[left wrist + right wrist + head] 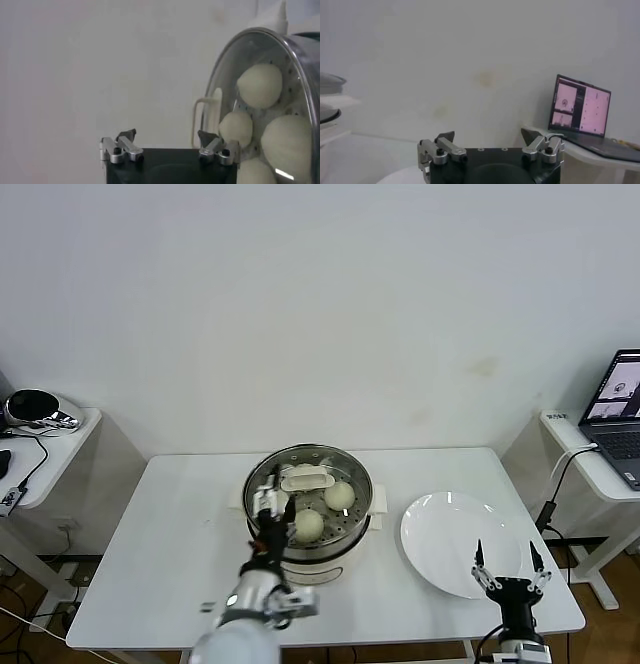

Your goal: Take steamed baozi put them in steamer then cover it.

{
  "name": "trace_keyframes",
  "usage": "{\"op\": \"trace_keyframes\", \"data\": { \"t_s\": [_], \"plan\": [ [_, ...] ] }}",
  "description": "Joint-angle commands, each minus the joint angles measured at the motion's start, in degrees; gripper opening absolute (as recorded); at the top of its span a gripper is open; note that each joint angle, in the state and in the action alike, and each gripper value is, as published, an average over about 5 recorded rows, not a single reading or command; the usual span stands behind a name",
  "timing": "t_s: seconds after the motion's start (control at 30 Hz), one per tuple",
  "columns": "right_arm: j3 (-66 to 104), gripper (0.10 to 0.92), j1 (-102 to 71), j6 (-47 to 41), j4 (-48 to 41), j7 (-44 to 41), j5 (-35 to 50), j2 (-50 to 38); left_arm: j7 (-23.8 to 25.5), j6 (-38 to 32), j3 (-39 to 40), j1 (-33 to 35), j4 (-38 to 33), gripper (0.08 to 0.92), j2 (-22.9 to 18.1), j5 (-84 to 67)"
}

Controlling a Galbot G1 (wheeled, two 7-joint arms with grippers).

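The steamer (330, 556) stands at the middle of the table on its cream base. The clear glass cover (350, 474) lies on top of it, its cream bar handle (305, 478) (216, 111) facing up. Several pale baozi (340, 495) (260, 85) show through the glass. My left gripper (272, 508) (167, 140) is open and empty at the steamer's front left, just off the cover's rim (300, 55). My right gripper (510, 562) (487, 135) hangs open and empty over the near edge of the white plate (440, 534).
The white plate sits right of the steamer. A side table with a laptop (618, 409) (580, 107) stands at the far right, another side table with a dark device (32, 408) at the far left. Bare tabletop (170, 524) lies left of the steamer.
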Motion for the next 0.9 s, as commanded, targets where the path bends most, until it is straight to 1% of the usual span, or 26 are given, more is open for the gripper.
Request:
{"op": "trace_keyframes", "data": {
  "t_s": [0.03, 0.17, 0.27, 0.33, 0.47, 0.67, 0.9],
  "plan": [
    [-0.63, 0.823, -0.56, 1.11, 0.21, -0.89, 1.35, -1.05, -21.14, -24.82, -31.37, 23.65, -5.63, 0.822, 2.79, -79.31],
    [-1.73, 0.823, -2.53, 1.75, 0.12, -2.72, 3.36, -3.23, -20.83, -26.62, -32.63, 29.98, -2.99, 0.823, 2.41, -86.73],
    [-2.41, 0.823, -5.15, 1.44, 0.33, -4.83, 6.33, -4.96, -20.06, -29.84, -31.94, 34.51, -2.23, 0.823, 2.20, -88.97],
    [-2.90, 0.823, -6.66, 0.97, 0.67, -6.24, 7.98, -5.67, -19.79, -31.53, -31.50, 36.14, -1.61, 0.823, 1.85, -89.38],
    [-4.59, 0.823, -9.19, 0.09, 1.51, -8.69, 10.35, -6.43, -19.51, -33.21, -30.44, 37.20, 0.02, 0.823, 0.90, -89.33],
    [-6.04, 0.823, -11.50, -0.41, 2.12, -10.93, 11.42, -6.67, -18.10, -35.57, -28.69, 37.82, 3.68, 0.823, -0.34, -89.44],
    [-7.22, 0.823, -12.56, -2.71, 4.30, -11.32, 12.33, -6.70, -17.34, -36.09, -28.86, 37.79, 5.84, 0.823, -0.14, -89.43]
  ]
}}
